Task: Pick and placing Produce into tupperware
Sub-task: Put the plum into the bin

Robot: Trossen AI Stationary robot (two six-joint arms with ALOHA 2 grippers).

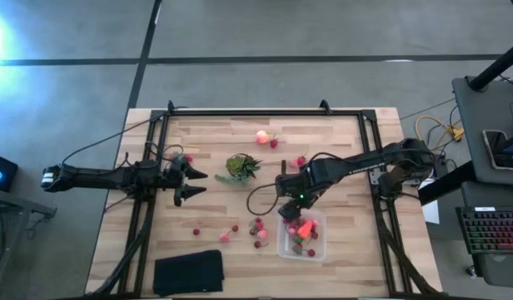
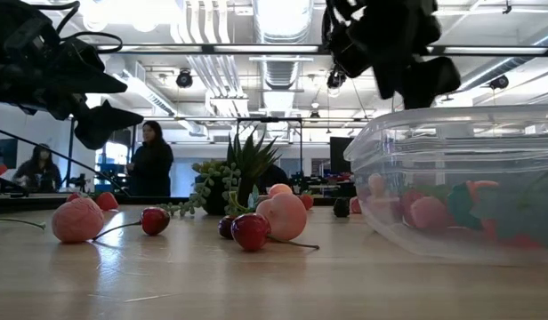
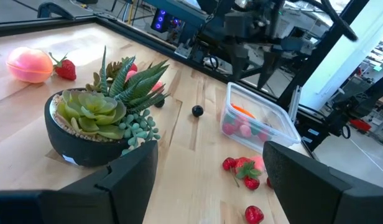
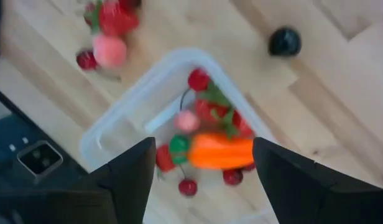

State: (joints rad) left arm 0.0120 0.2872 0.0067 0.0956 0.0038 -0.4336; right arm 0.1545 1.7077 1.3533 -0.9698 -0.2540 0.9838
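The clear tupperware (image 1: 302,237) stands on the table's near right part and holds an orange-red piece (image 4: 221,151) and several red and pink berries (image 4: 198,79). My right gripper (image 4: 204,149) hangs open straight above the box and holds nothing. Loose berries (image 1: 258,226) lie to the left of the box, with more (image 1: 225,237) further left. A peach-pink round piece (image 1: 261,137) and a red berry (image 1: 274,142) rest near the far edge. My left gripper (image 1: 194,183) waits open at the table's left, pointing at the potted plant (image 3: 86,124).
A green succulent in a dark pot (image 1: 240,167) stands mid-table. A flat black pad (image 1: 188,271) lies at the near left edge. A small dark ball (image 3: 197,111) sits between the plant and the box (image 3: 257,118). People stand in the room beyond the table.
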